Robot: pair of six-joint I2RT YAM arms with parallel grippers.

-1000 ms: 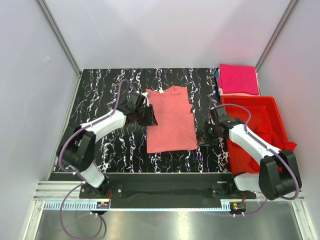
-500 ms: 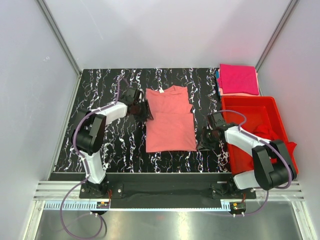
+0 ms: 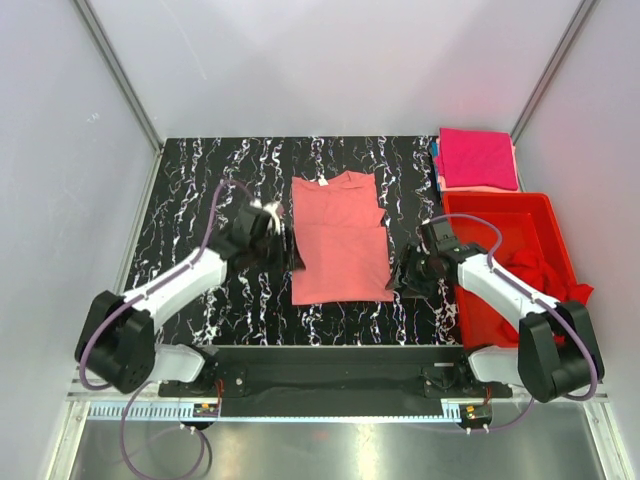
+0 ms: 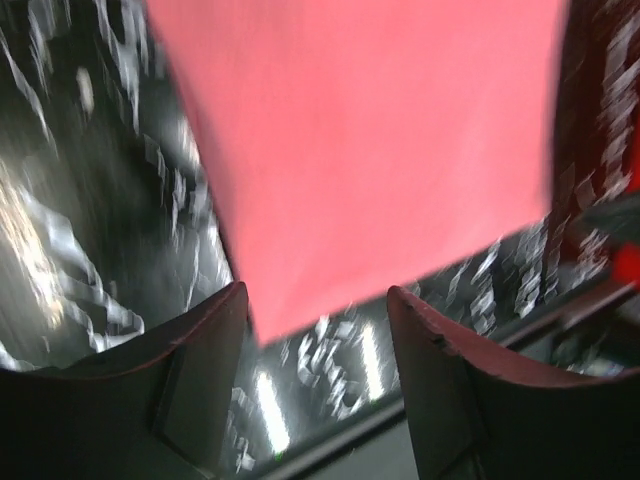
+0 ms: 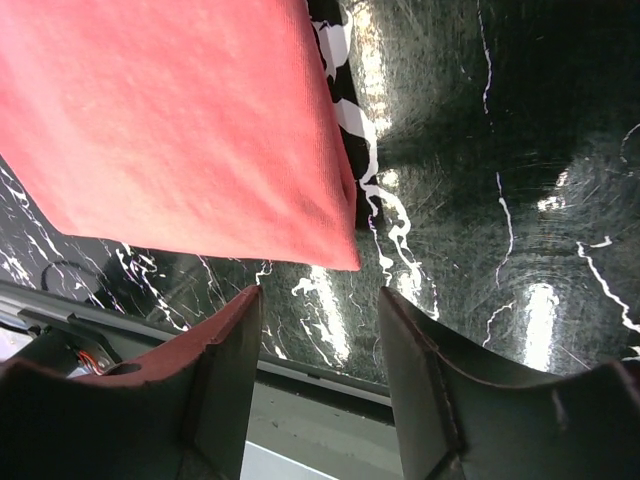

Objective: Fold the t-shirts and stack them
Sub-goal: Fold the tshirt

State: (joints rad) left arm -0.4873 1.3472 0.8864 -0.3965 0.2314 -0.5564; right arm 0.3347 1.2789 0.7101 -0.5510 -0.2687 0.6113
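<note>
Now: left gripper (image 4: 315, 295) and right gripper (image 5: 320, 292) both have jaws apart and empty, flanking the lower half of the salmon t-shirt (image 3: 340, 240), which lies flat mid-frame with its sides folded in. Likely step: hem-to-collar fold. The next move calls for pinching both hem corners. Magenta t-shirt (image 3: 478, 158) lies folded, upper right.

The flat salmon-pink cotton t-shirt (image 3: 340, 245) is plain and unpatterned, against a glossy black table (image 3: 200, 180) veined with white marbling. Right of that shirt are a folded magenta-pink t-shirt (image 3: 478, 158), a rigid red plastic bin (image 3: 495, 197), and a crumpled red t-shirt (image 3: 550, 268) of matching red.
</note>
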